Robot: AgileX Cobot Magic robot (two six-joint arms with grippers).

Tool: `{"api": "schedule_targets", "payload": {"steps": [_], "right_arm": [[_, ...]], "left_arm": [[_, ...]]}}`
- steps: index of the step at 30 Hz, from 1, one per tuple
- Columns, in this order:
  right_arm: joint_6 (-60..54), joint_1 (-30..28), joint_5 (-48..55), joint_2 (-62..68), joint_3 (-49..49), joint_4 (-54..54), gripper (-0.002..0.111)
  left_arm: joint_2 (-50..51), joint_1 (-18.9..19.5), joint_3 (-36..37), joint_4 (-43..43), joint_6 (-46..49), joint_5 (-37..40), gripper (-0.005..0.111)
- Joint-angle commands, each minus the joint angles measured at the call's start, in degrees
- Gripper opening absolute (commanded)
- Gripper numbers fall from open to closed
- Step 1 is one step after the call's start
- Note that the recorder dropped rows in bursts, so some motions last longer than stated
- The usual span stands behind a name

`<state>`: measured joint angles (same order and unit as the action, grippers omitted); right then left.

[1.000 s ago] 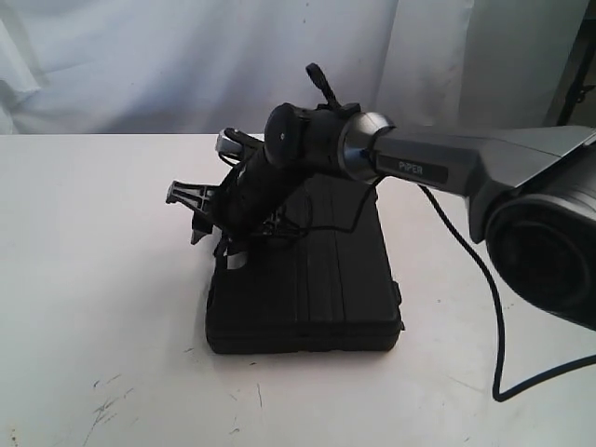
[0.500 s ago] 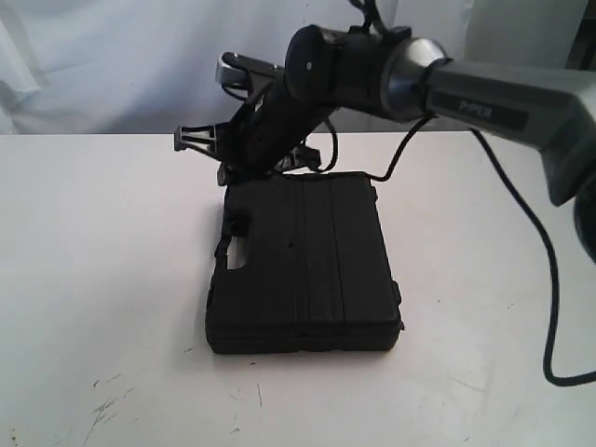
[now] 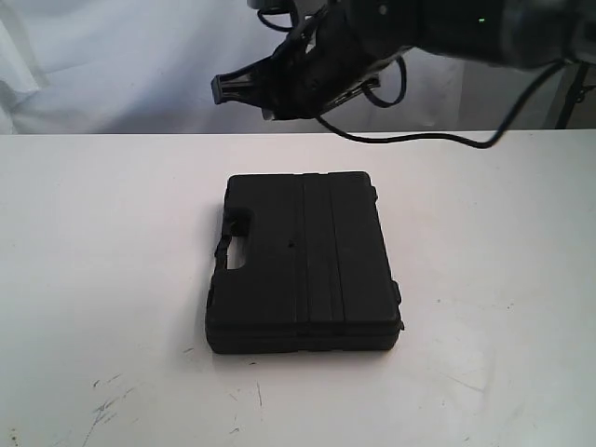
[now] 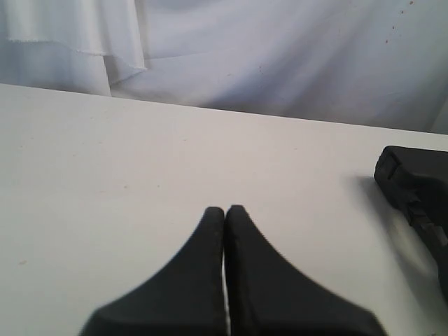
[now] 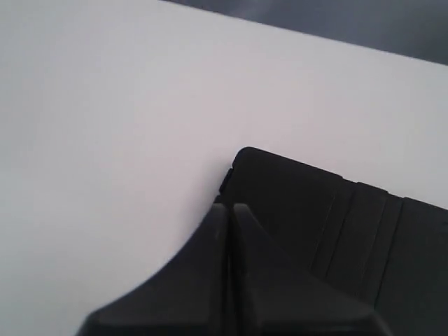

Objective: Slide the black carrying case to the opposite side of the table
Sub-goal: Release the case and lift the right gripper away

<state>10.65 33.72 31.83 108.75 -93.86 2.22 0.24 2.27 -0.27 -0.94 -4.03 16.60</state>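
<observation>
carrying case (image 3: pixel 303 265) flat on table (image 3: pixel 93 233) centre, right gripper (image 3: pixel 221 88) above, behind it

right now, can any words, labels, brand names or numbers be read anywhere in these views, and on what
None can be read.
The black ribbed plastic carrying case shows no label or brand in any view.
The large white scuffed table bears only dark scratches, no writing.
The dark robot arm overhead shows no lettering, only a small green light.
</observation>
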Motion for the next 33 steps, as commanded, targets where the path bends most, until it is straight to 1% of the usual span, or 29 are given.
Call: {"api": "schedule_targets", "payload": {"steps": [1,7,11,13,17,21,24,27,31,33], "right_arm": [[0.3,-0.7,-8.1,-8.0,10.0,-0.9,0.0],[3.5,-0.7,-12.1,-14.9,18.8,-2.6,0.0],[8.6,-1.4,-12.4,-18.3,21.0,-9.1,0.0],[11.1,-1.6,-10.1,-20.1,21.3,-10.4,0.0],[11.0,-1.7,-4.1,-23.2,21.4,-11.0,0.0],[8.7,-1.7,-4.1,-25.7,21.4,-12.6,0.0],[5.7,-1.7,-3.2,-27.4,21.4,-15.8,0.0],[6.8,-1.7,3.3,-29.5,21.4,-21.2,0.0],[12.6,-1.7,15.2,-32.7,21.4,-27.7,0.0],[15.6,-1.7,18.4,-33.9,21.7,-30.8,0.0]], "left_arm": [[-0.2,0.2,0.3,0.0,-0.1,-0.3,0.0],[-0.2,0.2,0.3,0.0,-0.1,-0.3,0.0],[-0.2,0.2,0.3,0.0,-0.1,-0.3,0.0],[-0.2,0.2,0.3,0.0,-0.1,-0.3,0.0],[-0.2,0.2,0.3,0.0,-0.1,-0.3,0.0],[-0.2,0.2,0.3,0.0,-0.1,-0.3,0.0],[-0.2,0.2,0.3,0.0,-0.1,-0.3,0.0],[-0.2,0.2,0.3,0.0,-0.1,-0.3,0.0],[-0.2,0.2,0.3,0.0,-0.1,-0.3,0.0],[-0.2,0.2,0.3,0.0,-0.1,-0.3,0.0]]}}
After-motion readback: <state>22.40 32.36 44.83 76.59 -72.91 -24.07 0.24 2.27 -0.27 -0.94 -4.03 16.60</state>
